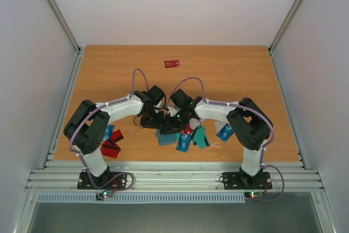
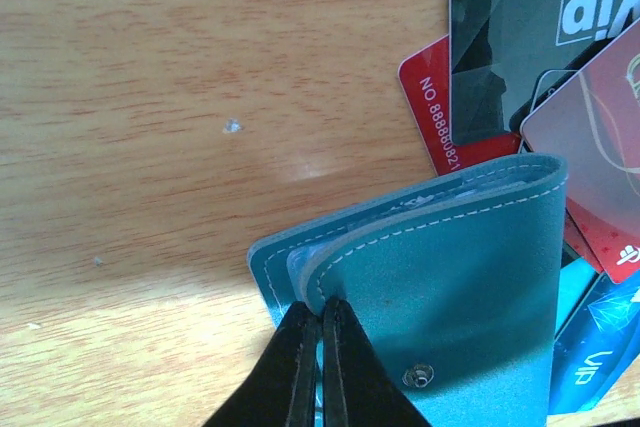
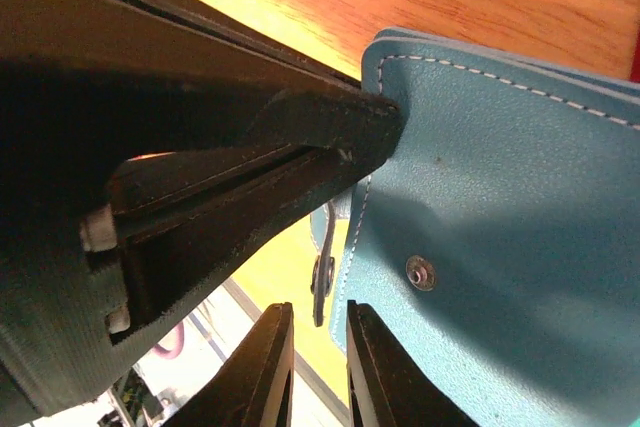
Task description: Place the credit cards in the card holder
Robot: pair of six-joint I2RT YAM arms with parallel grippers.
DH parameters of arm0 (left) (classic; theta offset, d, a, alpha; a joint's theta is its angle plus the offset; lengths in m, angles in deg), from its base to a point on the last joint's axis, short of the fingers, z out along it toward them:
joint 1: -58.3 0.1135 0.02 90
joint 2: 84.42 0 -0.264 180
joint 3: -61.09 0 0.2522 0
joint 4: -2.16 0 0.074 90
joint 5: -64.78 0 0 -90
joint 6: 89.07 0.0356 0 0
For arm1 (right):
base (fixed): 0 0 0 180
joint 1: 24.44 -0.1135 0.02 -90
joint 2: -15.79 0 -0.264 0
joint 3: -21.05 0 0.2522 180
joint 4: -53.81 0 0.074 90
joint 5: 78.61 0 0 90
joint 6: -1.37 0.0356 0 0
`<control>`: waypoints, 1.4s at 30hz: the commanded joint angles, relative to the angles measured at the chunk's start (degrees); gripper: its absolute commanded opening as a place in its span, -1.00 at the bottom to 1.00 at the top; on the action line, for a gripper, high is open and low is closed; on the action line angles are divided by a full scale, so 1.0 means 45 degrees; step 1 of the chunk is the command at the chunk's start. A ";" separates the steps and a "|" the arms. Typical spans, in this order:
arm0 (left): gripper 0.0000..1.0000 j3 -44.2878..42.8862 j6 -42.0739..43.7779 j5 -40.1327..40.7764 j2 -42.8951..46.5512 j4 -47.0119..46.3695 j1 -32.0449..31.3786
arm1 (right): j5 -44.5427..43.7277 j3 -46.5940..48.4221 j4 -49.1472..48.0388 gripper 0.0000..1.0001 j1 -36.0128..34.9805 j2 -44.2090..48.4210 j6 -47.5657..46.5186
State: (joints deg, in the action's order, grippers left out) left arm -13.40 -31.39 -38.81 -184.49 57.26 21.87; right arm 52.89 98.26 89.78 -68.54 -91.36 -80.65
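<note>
Teal leather folding card holder (image 2: 450, 297) rests on wooden desk (image 2: 150, 147), partly over thin plastic credit cards (image 2: 430, 107); left fingers (image 2: 296, 367) pinched together on its edge, likely steadying it; right fingers (image 3: 262, 372) slightly apart beside its snap tab (image 3: 322, 267).

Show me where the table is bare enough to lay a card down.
Bare: the table's whole far half, either side of the lone red card. Crowded: the near middle, where the holder and card pile sit; more cards lie at the near left.

Folded teal card holder (image 2: 470, 287) overlaps scattered credit cards (image 2: 500, 37).
</note>
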 commanded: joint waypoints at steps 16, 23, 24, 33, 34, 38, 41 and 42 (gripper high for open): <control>-0.98 0.0239 0.0607 -0.0094 0.0091 -0.0216 -0.0048 | -0.0494 0.0433 -0.0124 -0.98 -0.0121 -0.0212 0.0294; -1.00 0.0195 0.0954 -0.0028 0.0090 -0.0077 -0.0036 | -0.1149 0.0512 0.0661 -0.98 -0.0123 -0.0173 0.0005; -0.99 0.0192 0.1005 -0.0038 0.0090 -0.0055 -0.0046 | -0.1181 0.0512 0.0650 -0.98 -0.0123 -0.0207 0.0001; -0.99 0.0272 0.1281 -0.0152 0.0046 -0.0032 -0.0046 | -0.1617 0.0679 0.0782 -0.98 -0.0123 -0.0376 0.0041; -0.99 0.0273 0.1300 -0.0173 0.0050 -0.0040 -0.0050 | -0.1664 0.0718 0.0826 -0.98 -0.0115 -0.0386 0.0041; -1.00 0.0319 0.1322 -0.0166 0.0067 -0.0049 -0.0050 | -0.1827 0.0792 0.0969 -0.97 -0.0118 -0.0401 -0.0026; -1.00 0.0354 0.1322 -0.0184 0.0069 -0.0073 -0.0049 | -0.1826 0.0910 0.1096 -0.97 -0.0095 -0.0566 -0.0095; -0.99 0.0356 0.1322 -0.0175 0.0080 -0.0067 -0.0050 | -0.1837 0.0962 0.1166 -0.97 -0.0104 -0.0639 -0.0095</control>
State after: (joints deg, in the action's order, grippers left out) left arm -13.29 -26.58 -39.05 -184.40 57.15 21.89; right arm 46.46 100.38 93.32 -68.56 -92.78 -79.81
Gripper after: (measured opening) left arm 0.018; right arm 0.022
